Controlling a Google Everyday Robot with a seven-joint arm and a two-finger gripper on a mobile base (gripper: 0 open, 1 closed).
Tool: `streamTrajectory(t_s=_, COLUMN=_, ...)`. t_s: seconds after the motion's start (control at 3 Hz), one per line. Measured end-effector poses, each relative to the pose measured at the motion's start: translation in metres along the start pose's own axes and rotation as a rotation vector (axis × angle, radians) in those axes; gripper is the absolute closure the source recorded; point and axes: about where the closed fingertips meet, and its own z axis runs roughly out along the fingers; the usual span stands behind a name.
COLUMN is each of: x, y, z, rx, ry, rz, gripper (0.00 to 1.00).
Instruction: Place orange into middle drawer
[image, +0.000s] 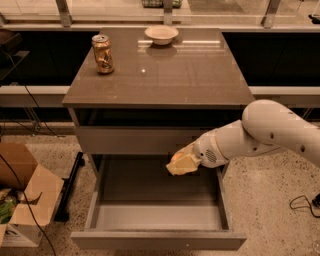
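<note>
My gripper (182, 162) hangs over the open middle drawer (157, 240), in front of its back right part and just below the shut upper drawer front (130, 140). Its pale fingers are closed around the orange (176, 157), of which only a small orange patch shows at the upper left; the rest is hidden by the fingers. The drawer is pulled far out, and its flat grey floor (145, 192) is bare. My white arm (270, 132) reaches in from the right.
A dented golden can (102, 54) and a white bowl (161, 34) stand at the back of the brown cabinet top (170, 80). An open cardboard box (22, 200) sits on the floor at left. A cable (300, 202) lies at right.
</note>
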Motion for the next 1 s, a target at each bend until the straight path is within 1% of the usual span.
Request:
streamTrajectory(t_s=0.33, x=0.004, y=-0.006, z=0.005, rx=0.007, ry=-0.005, rz=0.012, gripper=1.0)
streamTrajectory(t_s=0.67, x=-0.003, y=-0.007, z=0.008, rx=0.044, ry=0.021, rz=-0.052, gripper=1.0)
streamTrajectory(t_s=1.0, x=0.007, y=-0.013, z=0.035, rx=0.02, ry=0.046, rz=-0.101, gripper=1.0)
